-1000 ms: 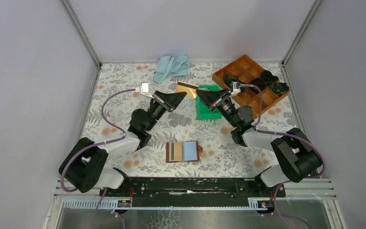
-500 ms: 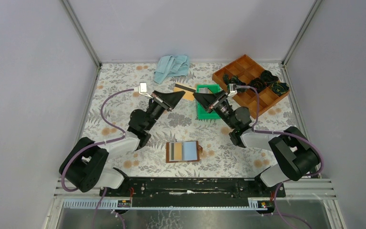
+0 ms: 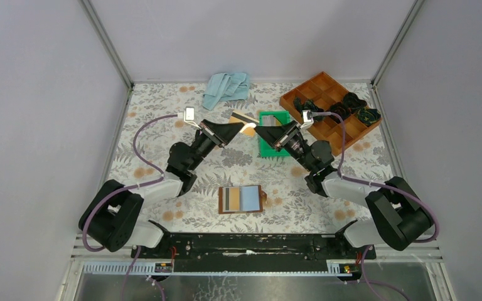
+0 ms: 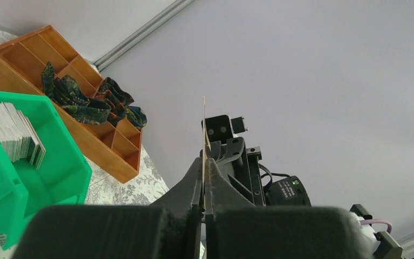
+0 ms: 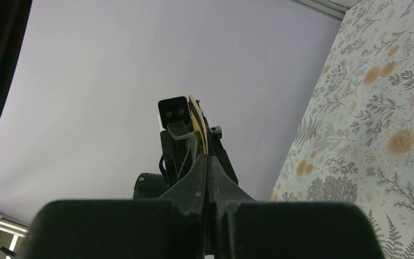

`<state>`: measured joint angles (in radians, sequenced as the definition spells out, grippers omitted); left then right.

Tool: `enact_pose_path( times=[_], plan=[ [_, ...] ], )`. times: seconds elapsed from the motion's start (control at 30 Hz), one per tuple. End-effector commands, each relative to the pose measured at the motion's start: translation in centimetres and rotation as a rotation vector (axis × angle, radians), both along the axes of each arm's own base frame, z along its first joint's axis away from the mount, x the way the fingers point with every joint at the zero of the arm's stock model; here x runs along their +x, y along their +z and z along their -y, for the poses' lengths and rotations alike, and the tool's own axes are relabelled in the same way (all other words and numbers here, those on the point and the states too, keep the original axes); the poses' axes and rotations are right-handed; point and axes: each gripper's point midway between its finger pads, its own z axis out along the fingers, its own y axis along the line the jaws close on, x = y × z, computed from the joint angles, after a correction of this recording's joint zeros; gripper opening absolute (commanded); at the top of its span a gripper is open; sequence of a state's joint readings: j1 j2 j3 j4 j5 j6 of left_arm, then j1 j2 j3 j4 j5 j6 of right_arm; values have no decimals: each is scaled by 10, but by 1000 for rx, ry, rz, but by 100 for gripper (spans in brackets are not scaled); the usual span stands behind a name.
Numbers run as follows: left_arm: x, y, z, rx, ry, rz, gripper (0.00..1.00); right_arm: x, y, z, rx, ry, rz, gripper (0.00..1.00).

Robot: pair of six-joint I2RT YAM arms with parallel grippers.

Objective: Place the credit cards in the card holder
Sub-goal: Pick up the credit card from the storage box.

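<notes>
Top external: left jaws and right jaws meet tip to tip over far worktop (image 3: 289, 202), both pinching gold card (image 3: 241, 119), just left of green bin (image 3: 270, 151). Card holder (image 3: 221, 200) open flat, near centre, holding grey card (image 3: 230, 199) and light blue card (image 3: 250, 198).
Left wrist: jaws pressed on gold card (image 4: 204, 127), seen edge-on; card stack (image 4: 13, 132) in green bin (image 4: 59, 172), left.
Right wrist: jaws clamped on gold card (image 5: 195, 116).

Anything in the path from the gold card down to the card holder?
Nothing visible. The left gripper and right gripper both pinch the gold card in mid-air; the card holder lies open nearer the bases, with only bare tablecloth between. The green bin sits aside.
</notes>
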<state>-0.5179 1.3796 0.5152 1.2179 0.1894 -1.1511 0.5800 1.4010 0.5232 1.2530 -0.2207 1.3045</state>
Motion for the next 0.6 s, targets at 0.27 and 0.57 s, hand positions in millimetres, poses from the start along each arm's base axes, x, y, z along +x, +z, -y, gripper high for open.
enact_pose_path(
  times=[0.27,0.57],
  plan=[
    [2,15,-14,-4,-28,67,2,-32,-1,-19,-83,103,61,0],
    [1,18,-9,9,-111,66,0,-44,-11,-25,-168,134,85,13]
  ],
)
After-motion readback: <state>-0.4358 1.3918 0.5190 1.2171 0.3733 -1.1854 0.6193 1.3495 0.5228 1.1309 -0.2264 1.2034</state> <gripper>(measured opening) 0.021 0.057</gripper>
